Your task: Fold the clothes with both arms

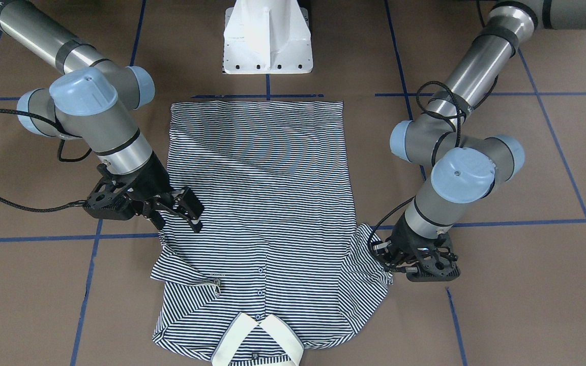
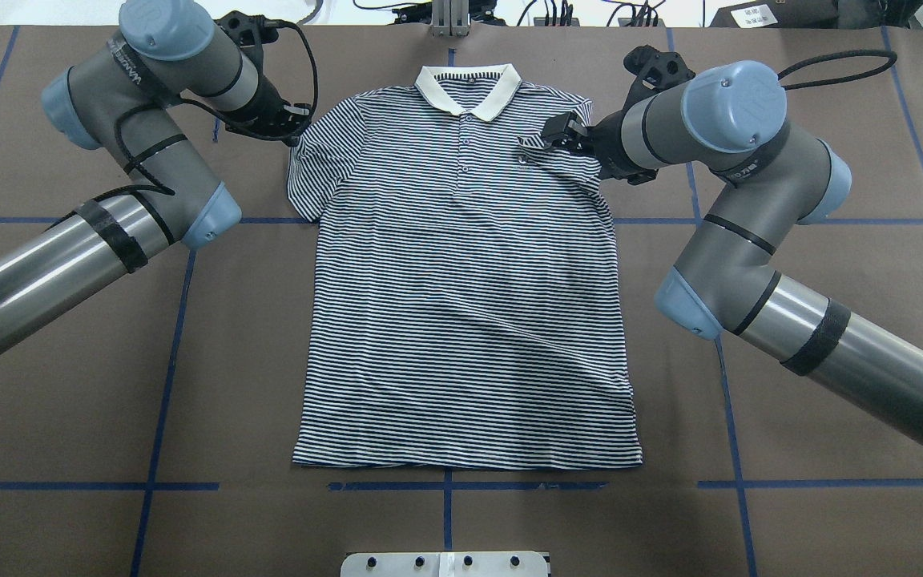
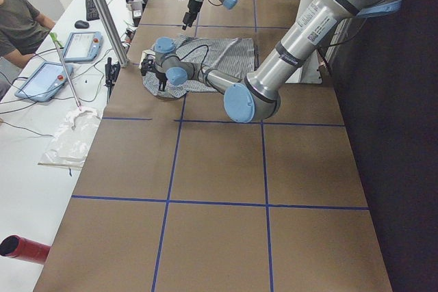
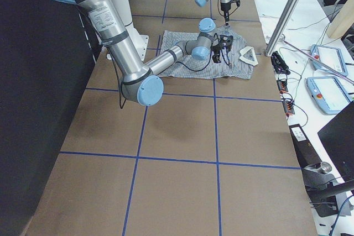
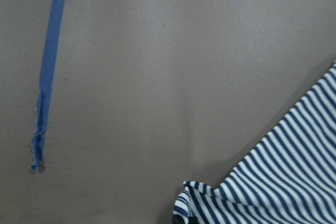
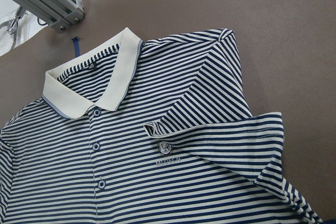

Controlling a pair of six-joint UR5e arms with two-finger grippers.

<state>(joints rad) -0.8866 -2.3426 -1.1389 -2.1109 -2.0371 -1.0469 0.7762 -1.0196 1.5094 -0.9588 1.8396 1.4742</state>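
Observation:
The navy-and-white striped polo shirt point(image 2: 461, 304) lies flat and face up on the brown table, its white collar point(image 2: 468, 86) at the far side from the robot. One sleeve point(image 6: 220, 140) is folded in over the chest, its cuff beside the small label point(image 6: 165, 148). My right gripper point(image 1: 183, 213) hovers open just above that folded sleeve and holds nothing. My left gripper point(image 1: 385, 258) is down at the outer edge of the other sleeve point(image 1: 367, 264). In the left wrist view that sleeve's corner point(image 5: 210, 195) is puckered at a dark fingertip, so the gripper looks shut on it.
The white pedestal base point(image 1: 267, 38) stands beyond the shirt's hem. Blue tape lines point(image 2: 181, 320) grid the table. A person point(image 3: 20, 15) sits at a side bench with tablets point(image 3: 44, 76) past the collar end. A red cylinder point(image 3: 24, 247) lies past the table's far edge.

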